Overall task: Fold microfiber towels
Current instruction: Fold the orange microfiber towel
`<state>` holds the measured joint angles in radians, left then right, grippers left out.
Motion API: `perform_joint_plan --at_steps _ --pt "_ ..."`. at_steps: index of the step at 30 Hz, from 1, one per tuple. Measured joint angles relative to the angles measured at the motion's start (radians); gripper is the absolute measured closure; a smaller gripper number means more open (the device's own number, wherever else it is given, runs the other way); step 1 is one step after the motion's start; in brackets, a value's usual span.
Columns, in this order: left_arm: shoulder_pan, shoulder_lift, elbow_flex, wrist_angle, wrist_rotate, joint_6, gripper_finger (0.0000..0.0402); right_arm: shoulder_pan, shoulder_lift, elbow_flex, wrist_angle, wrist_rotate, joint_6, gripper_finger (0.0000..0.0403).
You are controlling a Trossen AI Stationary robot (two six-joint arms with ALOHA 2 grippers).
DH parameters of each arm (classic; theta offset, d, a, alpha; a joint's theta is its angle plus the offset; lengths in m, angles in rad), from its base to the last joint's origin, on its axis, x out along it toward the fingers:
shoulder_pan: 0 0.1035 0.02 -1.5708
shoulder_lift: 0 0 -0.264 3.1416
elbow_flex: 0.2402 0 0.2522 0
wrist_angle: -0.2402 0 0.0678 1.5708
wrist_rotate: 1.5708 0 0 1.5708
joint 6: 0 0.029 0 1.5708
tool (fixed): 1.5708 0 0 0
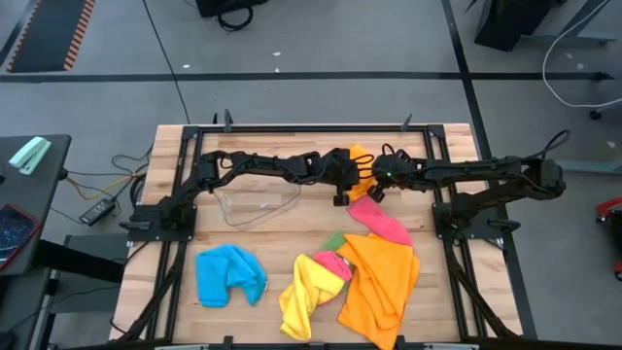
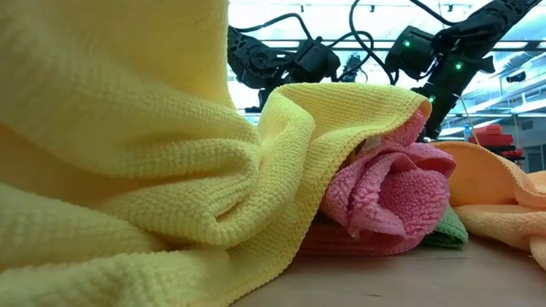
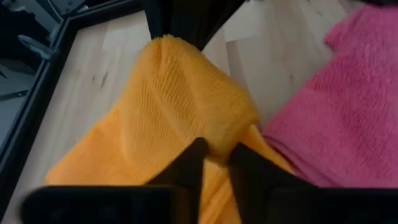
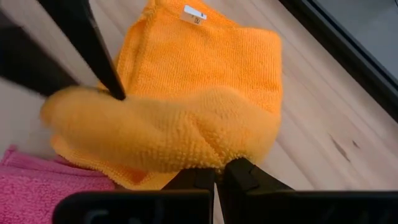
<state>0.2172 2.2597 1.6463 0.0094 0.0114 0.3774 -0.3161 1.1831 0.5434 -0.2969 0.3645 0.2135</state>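
A yellow towel (image 2: 128,153) drapes over a crumpled pink towel (image 2: 388,192), with an orange towel (image 2: 495,192) just beside.

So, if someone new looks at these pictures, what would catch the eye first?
Probably the two dark arms meeting at the table's far middle, the left pincer closing on and the right pincer pinching one small orange microfiber towel. Next, the bright heap near the front edge: yellow towel, large orange towel, pink towel.

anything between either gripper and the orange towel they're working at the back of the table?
Nothing visible. The left gripper is closing and the right gripper is shut, each on an edge of the small orange towel at the back of the table. The pink towel lies beside it, not in between.
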Motion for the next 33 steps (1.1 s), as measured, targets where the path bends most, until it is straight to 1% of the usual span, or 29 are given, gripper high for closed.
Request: perform_joint_plan --at_steps 1,2,8,12,14,17,24,28,30,33 --pt "0.001 0.0 0.0 0.001 0.0 0.01 0.0377 0.0 0.0 0.0 0.001 0.0 0.0 0.0392" --pt "0.004 0.0 0.0 0.003 0.0 0.023 0.0387 0.0 0.0 0.0 0.001 0.0 0.0 0.0392" --pt "0.018 0.0 0.0 -0.003 0.006 0.038 0.0392 0.0 0.0 0.0 0.006 -0.007 0.008 0.0392" --pt "0.039 -0.001 0.0 -0.005 0.081 0.014 0.0393 0.0 0.0 0.0 0.01 -0.012 0.008 0.039" --pt "0.048 -0.002 0.0 -0.006 0.094 0.004 0.0395 0.0 0.0 0.0 0.009 -0.023 -0.003 0.0386" --pt "0.066 -0.002 0.0 -0.007 0.096 -0.007 0.0395 0.0 0.0 0.001 0.005 -0.06 -0.024 0.037" --pt "0.113 -0.016 0.003 -0.009 0.096 -0.052 0.0396 0.015 0.002 0.034 -0.013 -0.138 -0.071 0.0306" --pt "0.129 -0.017 0.003 -0.008 0.095 -0.053 0.0393 0.035 0.048 0.027 -0.009 -0.106 -0.06 0.0279" --pt "0.133 -0.017 0.003 -0.008 0.094 -0.055 0.0395 0.044 0.085 0.025 -0.007 -0.057 -0.029 0.027" --pt "0.134 -0.017 0.003 -0.012 0.094 -0.058 0.0396 0.051 0.15 0.025 0.045 0.008 -0.003 0.0262"
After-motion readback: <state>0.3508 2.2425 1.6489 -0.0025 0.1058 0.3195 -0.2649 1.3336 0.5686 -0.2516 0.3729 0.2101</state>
